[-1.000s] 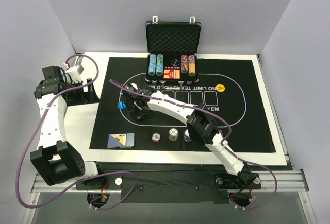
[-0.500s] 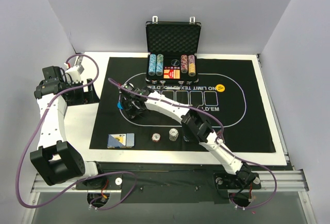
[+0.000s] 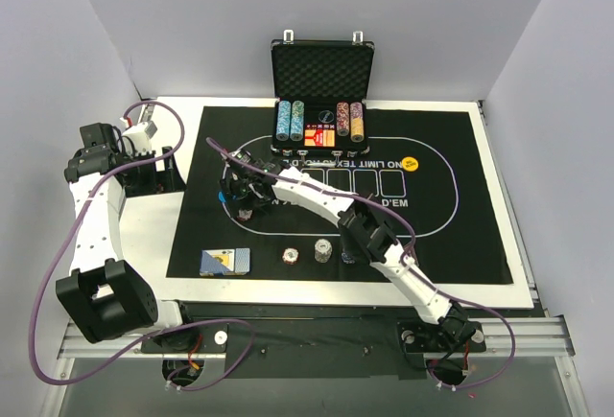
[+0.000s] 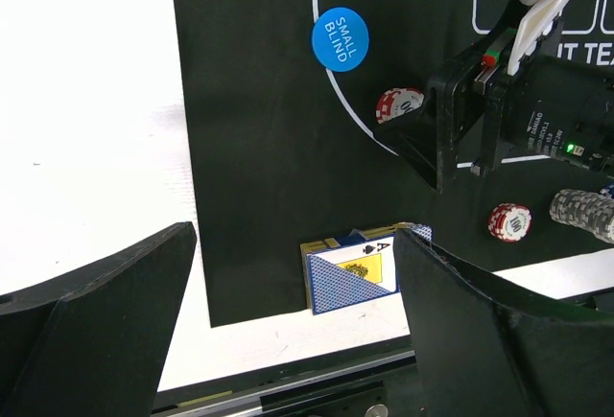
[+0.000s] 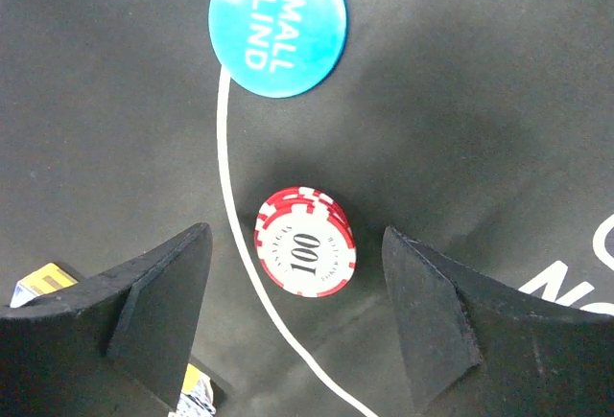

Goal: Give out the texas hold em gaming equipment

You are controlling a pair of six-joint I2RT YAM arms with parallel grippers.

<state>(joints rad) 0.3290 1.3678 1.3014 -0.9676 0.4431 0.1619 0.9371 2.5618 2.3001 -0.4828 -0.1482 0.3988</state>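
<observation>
Blue-backed playing cards (image 3: 225,261) lay nearest the arms, at about 7 o'clock on the black mat (image 3: 451,225). They overlapped, with one face up; an "A" and a spade could be read on it in the left wrist view. Along the near edge toward 6 o'clock sat a red-and-white chip (image 3: 291,256) marked "100" and a grey-white stack (image 3: 323,250). A third chip beside them was mostly hidden by the right arm (image 3: 384,244). Those placements looked done.

Farther in, at 9 o'clock, a short red stack (image 5: 305,244) printed "100" stood against the mat's white oval line. The right hand (image 5: 295,240) was over it, fingers apart on either side and touching nothing — open, with the stack set down, by my reading. Just beyond lay the blue disc (image 5: 277,24) lettered "SMALL BLIND". The left hand (image 4: 295,240) hung wide open and empty off the mat's 9 o'clock side, over the white worktop (image 3: 504,206).

At 2 o'clock a yellow disc (image 3: 412,163) lay on the oval; its writing was too small to read. The mat's lettering read "NO LIMIT TEXAS HOLD'EM" only in part, upside down from the arms and broken by the right arm. At 12 o'clock the open case (image 3: 321,72) held chip columns (image 3: 290,120), so I judged that more dealing out probably remained — perhaps most of it on the mat's far and right sides.
</observation>
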